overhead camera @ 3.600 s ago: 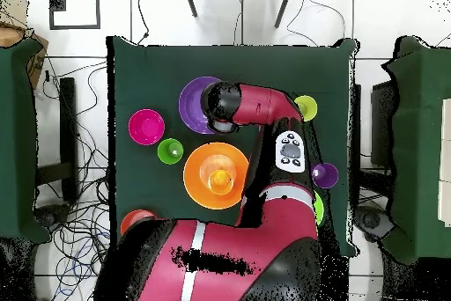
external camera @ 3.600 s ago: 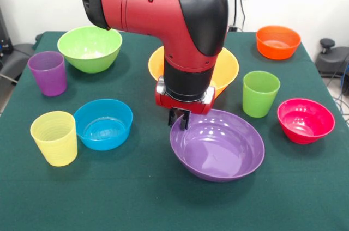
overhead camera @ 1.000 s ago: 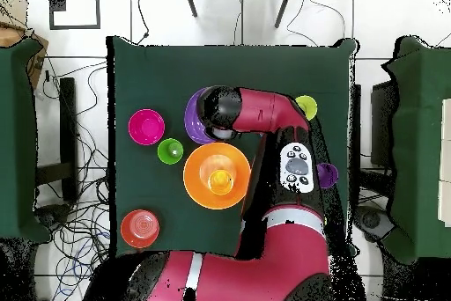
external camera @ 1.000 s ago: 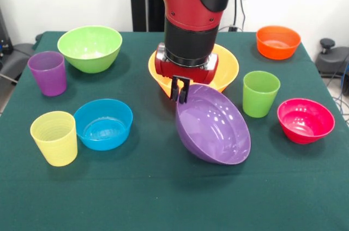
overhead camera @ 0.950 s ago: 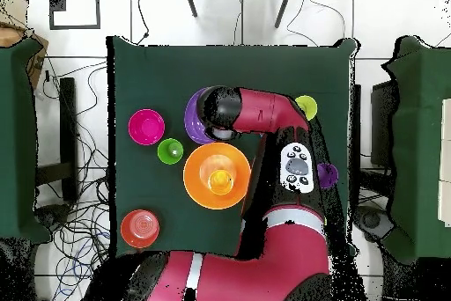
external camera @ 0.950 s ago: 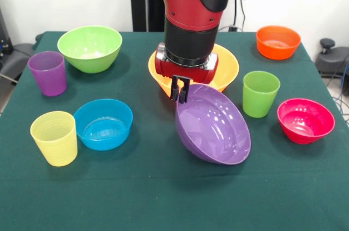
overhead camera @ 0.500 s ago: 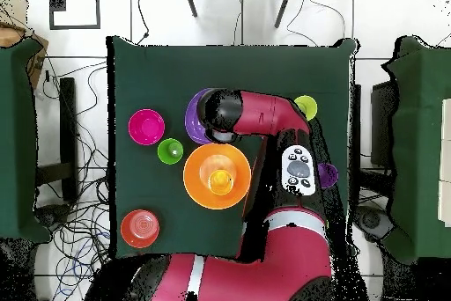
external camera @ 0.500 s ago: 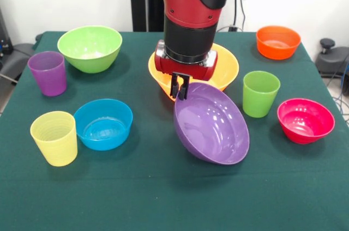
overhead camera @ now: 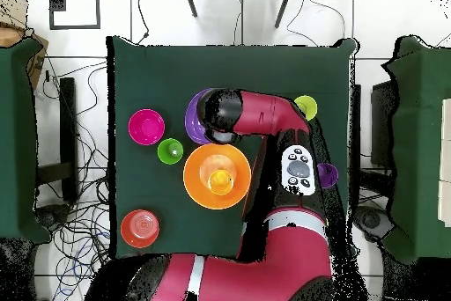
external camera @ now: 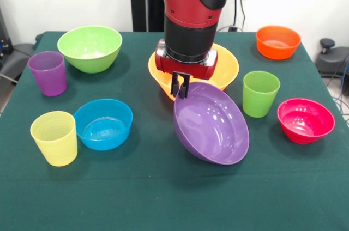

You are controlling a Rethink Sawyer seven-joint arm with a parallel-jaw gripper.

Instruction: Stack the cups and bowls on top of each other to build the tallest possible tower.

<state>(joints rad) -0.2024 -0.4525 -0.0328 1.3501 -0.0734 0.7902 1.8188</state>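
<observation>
1. Front view: the gripper (external camera: 180,85) pinches the upper rim of the purple bowl (external camera: 211,123). Its dark fingers (external camera: 175,85) stand narrow, clamped on that rim.
2. Front view: the purple bowl hangs steeply tilted, its opening facing the camera and its raised rim just in front of the large orange-yellow bowl (external camera: 228,70). Whether its lower edge touches the table (external camera: 163,198) cannot be told.
3. Front view: the arm's red and black wrist (external camera: 190,29) covers most of the orange-yellow bowl's inside.
4. Front view, picture's left: the light green bowl (external camera: 90,48) sits at the back, the purple cup (external camera: 48,73) beside it, and the blue bowl (external camera: 103,123) and pale yellow cup (external camera: 54,137) just beside each other nearer the camera.
5. Front view, picture's right: the orange-red bowl (external camera: 278,42) sits at the far corner, the green cup (external camera: 260,93) near the purple bowl, and the pink-red bowl (external camera: 305,120) beside that cup. All stand upright and apart.
6. Overhead view: the arm's wrist covers the gripper, so the fingers cannot be judged here. Only a sliver of the purple bowl (overhead camera: 192,114) shows, next to the orange-yellow bowl (overhead camera: 198,183).
7. Overhead view: a yellow-orange cup (overhead camera: 218,177) stands inside the orange-yellow bowl.
8. Overhead view: the pink-red bowl (overhead camera: 146,127), green cup (overhead camera: 170,150) and orange-red bowl (overhead camera: 139,228) lie on the picture's left.
</observation>
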